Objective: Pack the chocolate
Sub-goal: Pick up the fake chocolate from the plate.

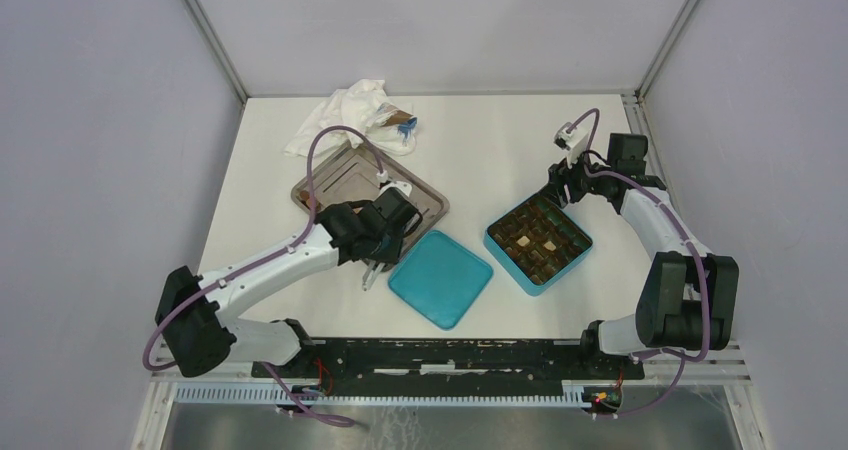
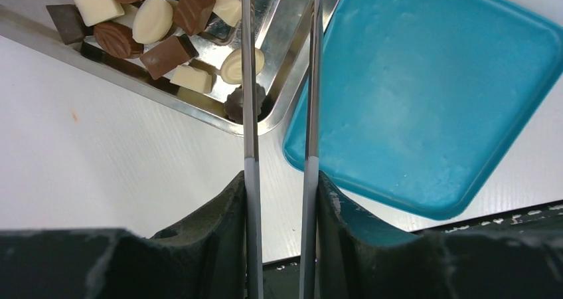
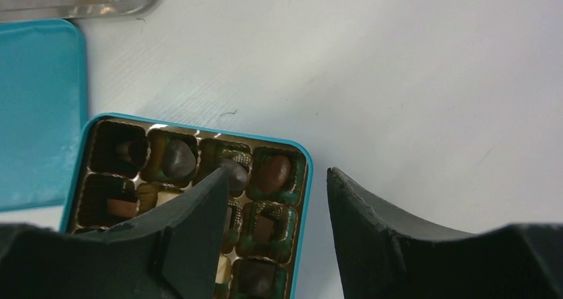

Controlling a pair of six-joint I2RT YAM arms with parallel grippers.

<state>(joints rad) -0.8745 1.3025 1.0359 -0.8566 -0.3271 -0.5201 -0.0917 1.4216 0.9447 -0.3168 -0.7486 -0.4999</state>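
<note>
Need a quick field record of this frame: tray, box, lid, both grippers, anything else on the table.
tray: metal tray, left of centre, holds loose chocolate in dark, mid-brown and cream
box: teal box, right of centre, uncovered, several cells filled
lid: teal lid, flat on the table between tray and box
left gripper: at the tray's near corner, jaws narrowly apart, most likely a chocolate between
right gripper: over the box's far corner, jaws open, empty
other: crumpled white cloth beyond the tray

Two arms [image 1: 280,265], one tray [image 1: 340,180], one teal box [image 1: 535,285], one teal lid [image 1: 440,278], one cloth [image 1: 350,115], about eleven loose chocolates [image 2: 153,18].
</note>
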